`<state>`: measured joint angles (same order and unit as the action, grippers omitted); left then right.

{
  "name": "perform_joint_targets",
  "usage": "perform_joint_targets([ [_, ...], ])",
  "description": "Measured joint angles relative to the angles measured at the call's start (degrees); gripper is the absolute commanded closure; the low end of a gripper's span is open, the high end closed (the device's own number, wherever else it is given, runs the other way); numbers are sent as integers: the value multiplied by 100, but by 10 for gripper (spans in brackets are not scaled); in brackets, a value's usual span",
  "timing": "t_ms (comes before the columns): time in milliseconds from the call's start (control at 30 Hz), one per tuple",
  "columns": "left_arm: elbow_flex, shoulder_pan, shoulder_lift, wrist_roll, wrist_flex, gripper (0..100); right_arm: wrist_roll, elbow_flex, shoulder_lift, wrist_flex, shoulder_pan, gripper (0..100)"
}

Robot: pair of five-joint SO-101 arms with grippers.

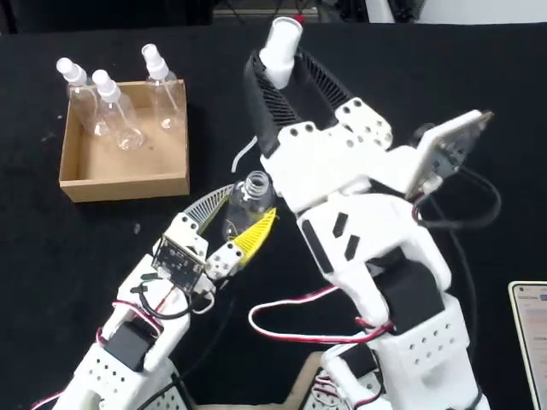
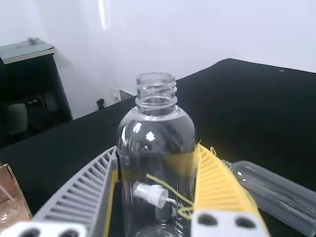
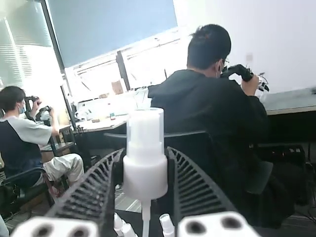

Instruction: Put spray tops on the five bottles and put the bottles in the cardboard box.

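My left gripper (image 1: 248,205) is shut on a clear bottle (image 1: 254,198) with an open neck and holds it upright well above the black table; its grey and yellow fingers flank the bottle (image 2: 155,143) in the left wrist view. My right gripper (image 1: 280,55), with black ribbed fingers, is shut on a white spray top (image 1: 280,38) raised at the table's far side. The spray top (image 3: 144,153) sits between those fingers with its tube pointing down. The cardboard box (image 1: 124,181) at the left holds three capped bottles (image 1: 115,107).
Another clear bottle (image 2: 276,190) lies on the table beside the held one. A white spray top (image 2: 150,193) shows through the held bottle's wall. The thin white piece (image 1: 243,154) near the right arm is the raised spray top's tube. A flat device (image 1: 532,333) is at the right edge.
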<state>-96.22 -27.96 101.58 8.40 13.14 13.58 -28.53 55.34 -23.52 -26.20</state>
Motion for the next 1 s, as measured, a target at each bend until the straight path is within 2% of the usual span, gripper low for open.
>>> perform_joint_targets([
  [100, 0, 229, 0, -26, 0, 884, -237, 0, -18, 0, 0, 956],
  [300, 0, 457, 0, -818, 0, 884, -448, 0, -360, 35, 0, 956],
  [700, 0, 466, 18, -844, 0, 884, -484, -176, -607, 378, 0, 956],
  [1000, 0, 466, 18, -844, 0, 884, -484, -176, -967, 105, 0, 956],
])
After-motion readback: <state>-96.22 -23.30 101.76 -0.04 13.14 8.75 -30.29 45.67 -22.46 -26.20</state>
